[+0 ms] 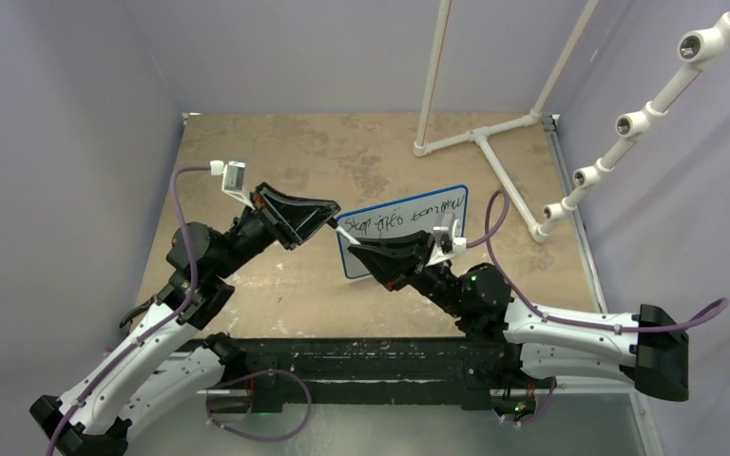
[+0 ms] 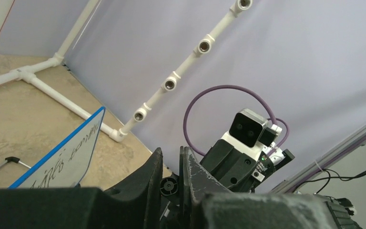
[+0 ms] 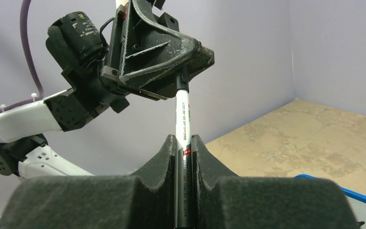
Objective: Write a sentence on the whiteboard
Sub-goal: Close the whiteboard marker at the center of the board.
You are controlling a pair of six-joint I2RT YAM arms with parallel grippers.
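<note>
Small blue-rimmed white whiteboard [image 1: 353, 255] on tan table [image 1: 276, 152]. Black handwritten sentence [image 1: 401, 217] runs along its far edge, so writing looks done.

High above the table, right claw [image 3: 184, 140] grips white-barrelled marker pen [image 3: 183, 112]. Left claw [image 3: 183, 76] is pinched narrow on the pen's black end. Probably only capping is left.

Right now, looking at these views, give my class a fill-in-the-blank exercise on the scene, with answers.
1. The left gripper and right gripper both have their jaws shut on one ___.
2. The whiteboard has a ___ rim.
3. The sentence on it is written in ___ ink.
Answers: marker; blue; black.
</note>
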